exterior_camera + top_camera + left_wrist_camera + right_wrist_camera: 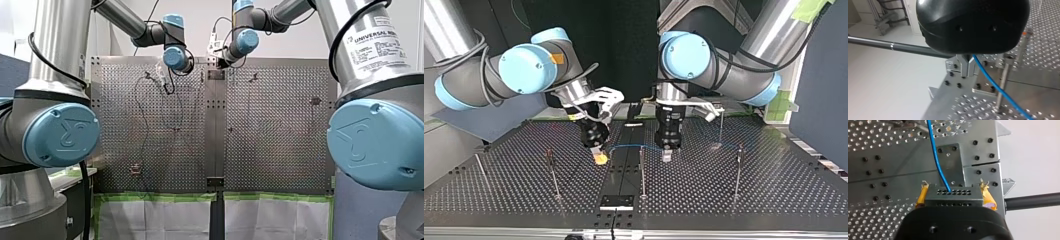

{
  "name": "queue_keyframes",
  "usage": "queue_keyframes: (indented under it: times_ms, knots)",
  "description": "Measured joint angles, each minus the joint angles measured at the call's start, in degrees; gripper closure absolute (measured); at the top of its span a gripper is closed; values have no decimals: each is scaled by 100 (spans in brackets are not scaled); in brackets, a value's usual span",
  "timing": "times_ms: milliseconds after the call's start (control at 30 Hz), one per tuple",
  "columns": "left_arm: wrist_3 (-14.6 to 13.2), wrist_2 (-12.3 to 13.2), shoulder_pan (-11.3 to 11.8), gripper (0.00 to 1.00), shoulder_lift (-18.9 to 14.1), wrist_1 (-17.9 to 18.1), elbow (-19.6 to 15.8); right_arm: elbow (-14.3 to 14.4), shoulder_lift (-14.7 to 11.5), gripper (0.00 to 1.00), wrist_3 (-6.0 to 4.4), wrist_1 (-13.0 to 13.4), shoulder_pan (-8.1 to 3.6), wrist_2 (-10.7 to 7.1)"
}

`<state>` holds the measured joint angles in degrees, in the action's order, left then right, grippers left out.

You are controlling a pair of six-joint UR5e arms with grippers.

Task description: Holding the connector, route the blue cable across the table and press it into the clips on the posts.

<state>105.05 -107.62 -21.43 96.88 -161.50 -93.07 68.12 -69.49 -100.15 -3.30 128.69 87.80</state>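
In the right wrist view my right gripper (953, 184) is shut on a grey connector block (953, 195), yellow pads on both its sides. The blue cable (935, 152) leaves the block and runs ahead over the plate. In the top view that gripper (600, 157) hangs low near the table's centre strip. The cable (626, 146) runs from it past the top of a thin post (641, 170) to my left gripper (667, 152). In the left wrist view the metal fingers (965, 67) of my left gripper (968, 74) are shut on the cable (995, 85), beside a post (1003, 82).
More thin posts stand on the perforated table (774, 200): one at the top view's left (553, 170), one at its right (738, 170), a bare rod at the far left (480, 167). A small plate (616, 201) sits on the centre strip near the front edge.
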Motion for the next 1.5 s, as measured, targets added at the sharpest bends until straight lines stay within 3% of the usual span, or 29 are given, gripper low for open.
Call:
queue_keyframes:
  times_ms: [267, 500, 900, 1133, 1500]
  knots:
    - [-81, 4, -16, 100, 326, -13, 0, 13, 75, 100, -12, 12, -58, -55]
    - [-100, 111, 47, 100, 492, 210, 24, 15, 289, 100, 4, 25, -84, -110]
    - [-133, 197, 206, 100, 879, 334, 310, -1, 396, 100, -23, 68, -270, -305]
    - [-129, 112, 267, 100, 884, 206, 401, -29, 398, 100, 3, 72, -291, -412]
    - [-278, -179, 148, 100, 753, -280, 398, -37, 396, 100, 60, 67, -246, -439]
